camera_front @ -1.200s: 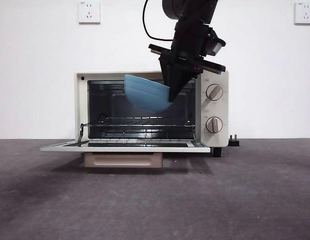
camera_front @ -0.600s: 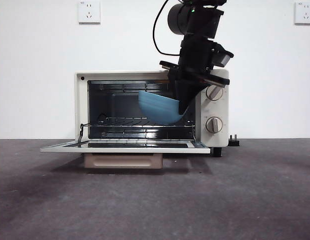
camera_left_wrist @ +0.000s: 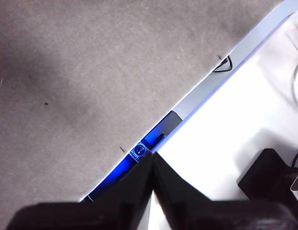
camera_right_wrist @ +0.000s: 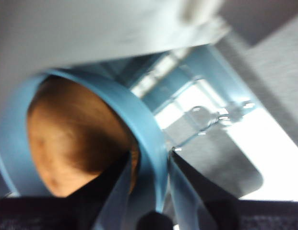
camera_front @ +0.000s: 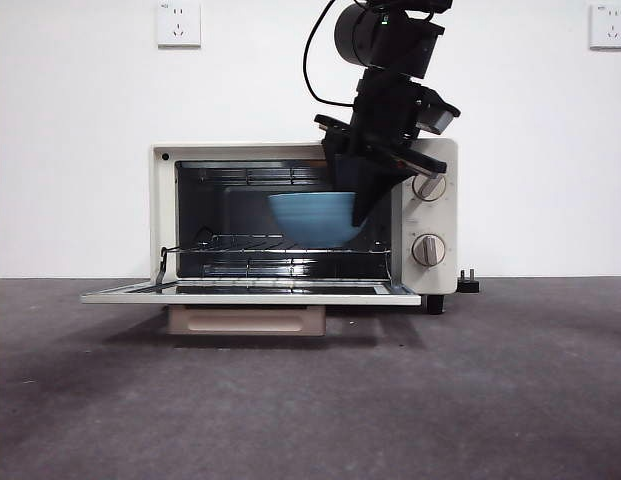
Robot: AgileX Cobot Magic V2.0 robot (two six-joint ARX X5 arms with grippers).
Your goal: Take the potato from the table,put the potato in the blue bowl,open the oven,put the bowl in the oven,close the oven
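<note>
I see the dark grey tabletop (camera_front: 310, 400), then the oven (camera_front: 290, 220) with its door (camera_front: 250, 295) folded down. My right end effector (camera_right_wrist: 149, 160) is part open around the blue bowl (camera_front: 315, 215) rim inside the cavity over the wire rack (camera_front: 280, 242); the potato (camera_right_wrist: 77, 139) sits inside. My left end effector (camera_left_wrist: 152, 155) is pressed together, away from the work.

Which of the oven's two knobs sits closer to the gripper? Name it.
The upper knob: the right gripper, part open at the blue bowl, is right beside it; the lower knob is clear below.

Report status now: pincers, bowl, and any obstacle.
Right pincer part open around blue bowl rim, bowl inside open oven above wire rack, potato in it. Left pincer shut, waiting. No obstacle seen.
</note>
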